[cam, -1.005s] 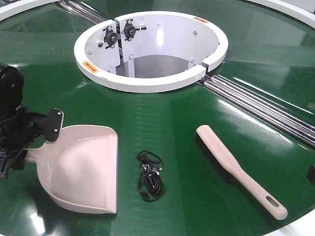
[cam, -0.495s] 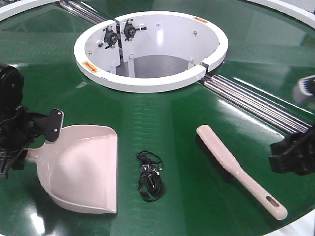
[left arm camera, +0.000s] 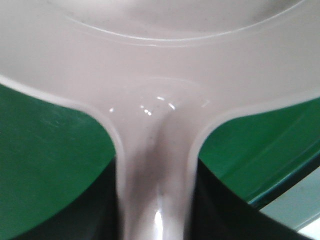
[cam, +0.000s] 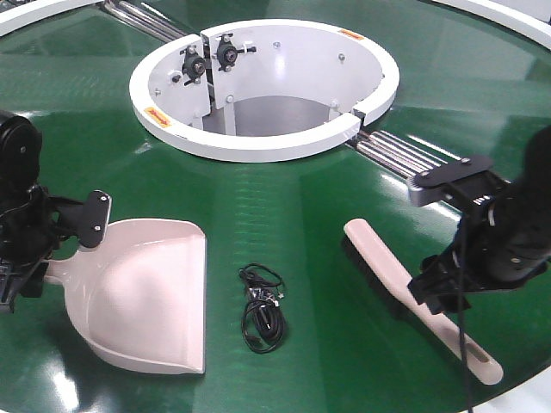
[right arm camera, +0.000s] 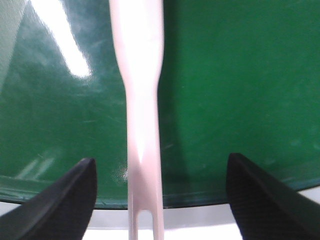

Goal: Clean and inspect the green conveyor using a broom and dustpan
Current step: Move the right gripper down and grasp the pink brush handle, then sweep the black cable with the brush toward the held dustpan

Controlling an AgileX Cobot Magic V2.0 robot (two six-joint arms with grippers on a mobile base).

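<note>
Right pincer (cam: 441, 291) now over broom (cam: 379, 262) handle

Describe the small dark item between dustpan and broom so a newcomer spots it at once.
From the white hub, come straight toward the camera. On the conveyor between dustpan and broom lies a cord. It alone is thin, black and tangled; its neighbours are broad pale plastic.

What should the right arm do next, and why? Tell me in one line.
Probably lower and close the right gripper on the broom handle: its open fingers straddle the handle without touching, while the left gripper holds the dustpan.
</note>
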